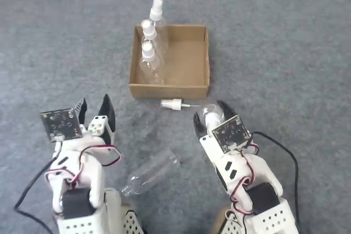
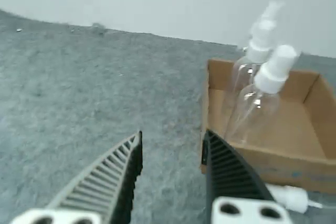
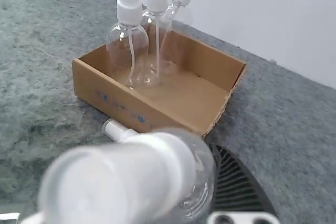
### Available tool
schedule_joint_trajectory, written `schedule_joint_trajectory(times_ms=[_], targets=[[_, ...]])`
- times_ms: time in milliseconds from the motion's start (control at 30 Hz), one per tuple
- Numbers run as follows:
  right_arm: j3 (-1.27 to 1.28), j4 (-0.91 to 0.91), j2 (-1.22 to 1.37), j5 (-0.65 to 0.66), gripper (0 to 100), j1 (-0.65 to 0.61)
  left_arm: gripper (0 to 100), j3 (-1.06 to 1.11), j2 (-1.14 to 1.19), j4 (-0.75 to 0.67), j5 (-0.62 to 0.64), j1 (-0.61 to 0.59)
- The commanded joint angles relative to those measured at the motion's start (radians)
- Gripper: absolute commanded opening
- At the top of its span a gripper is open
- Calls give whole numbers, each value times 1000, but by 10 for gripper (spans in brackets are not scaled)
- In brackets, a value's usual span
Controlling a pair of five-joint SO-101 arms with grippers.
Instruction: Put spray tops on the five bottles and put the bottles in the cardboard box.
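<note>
right gripper [image 1: 211, 118] is clamped on a capped bottle [image 3: 131, 182], just in front of the cardboard box [image 1: 170, 90], near its front-right corner. left gripper [image 1: 94, 109] is part open with nothing in it, well off to the box's front-left. three bottles [image 1: 151, 58] with tops on stand in a row along the box's left wall, so I read this as number four going in

how I'd run it: lift until the bottle base clears the front wall, then carry it over the free right half of the box. keep off the standing row, those look light and tippy. get it upright before lowering, seat the base on the box floor, then let go. no dropping, thin plastic probably bounces. back out straight up

watch the loose spray top [image 1: 171, 104] on the grey mat [image 1: 285, 53] just in front of the box, don't sweep it. I think it goes on the bare bottle [image 1: 152, 172] lying between the arms, that's the last one
</note>
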Motion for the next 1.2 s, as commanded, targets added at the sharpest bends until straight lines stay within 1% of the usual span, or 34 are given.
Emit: schedule_joint_trajectory(times_ms=[0, 167, 233, 300, 400, 500, 700, 800, 1000, 1167], targets=[[-74, 24, -16, -12, 75, 18, 145, 41, -6, -86, 6, -57], [-78, 36, -16, -12, 75, 19, 34, 62, -6, -98, 6, -68], [-83, 36, -16, -11, 75, 19, 11, 64, -6, -101, 5, -69], [-100, 38, -12, -11, 75, 44, 12, 65, -6, -101, 3, -69], [-166, 71, -5, -9, 75, 82, 12, 67, -6, -100, -37, -71], [-236, 99, -5, -8, 75, 82, 12, 74, -6, -101, -44, -69], [-354, 94, 13, -5, 75, 82, 12, 76, -6, -101, -49, -71], [-428, 90, 93, -5, 75, 82, 12, 76, -6, -101, -51, -72], [-600, 84, 357, -5, 75, 81, 12, 77, -6, -101, -51, -72], [-687, 5, 564, -5, 75, 81, 12, 77, -6, -101, -51, -72]])
